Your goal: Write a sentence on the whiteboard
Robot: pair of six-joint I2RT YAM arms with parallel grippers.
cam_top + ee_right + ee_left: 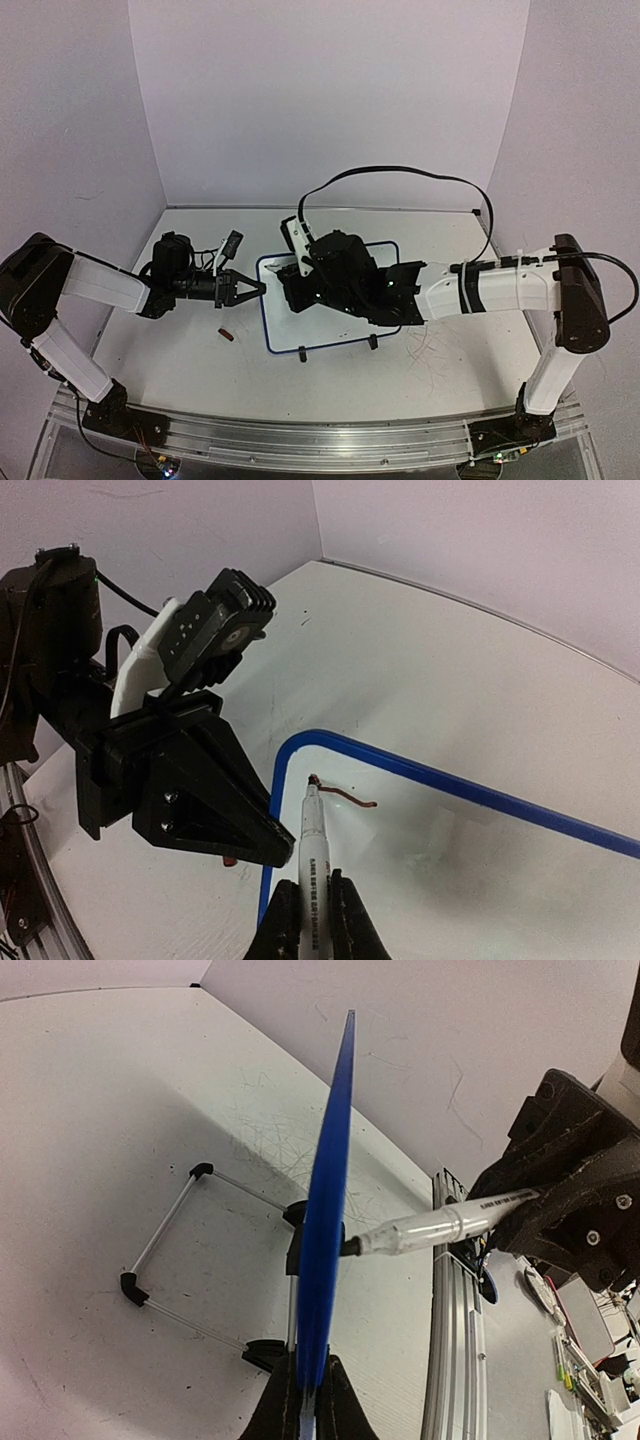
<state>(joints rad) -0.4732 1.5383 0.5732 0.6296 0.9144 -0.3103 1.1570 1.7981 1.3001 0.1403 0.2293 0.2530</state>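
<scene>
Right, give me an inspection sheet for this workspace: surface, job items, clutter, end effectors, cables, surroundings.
Surface: white tabletop with faint grey scuffs.
Job's things: blue-rimmed whiteboard. The marker has its tip on the board. The sentence is only one short stroke, near the corner by the left arm.
Clutter: small reddish-brown piece on the table left of the board, too small to identify.
End effectors: left end effector shut on the whiteboard's edge; right end effector shut on the marker.
Cables: black cable loops from the right arm over the far side of the table.
Surroundings: plain pale walls; pens and other items beyond the table's metal rail.
</scene>
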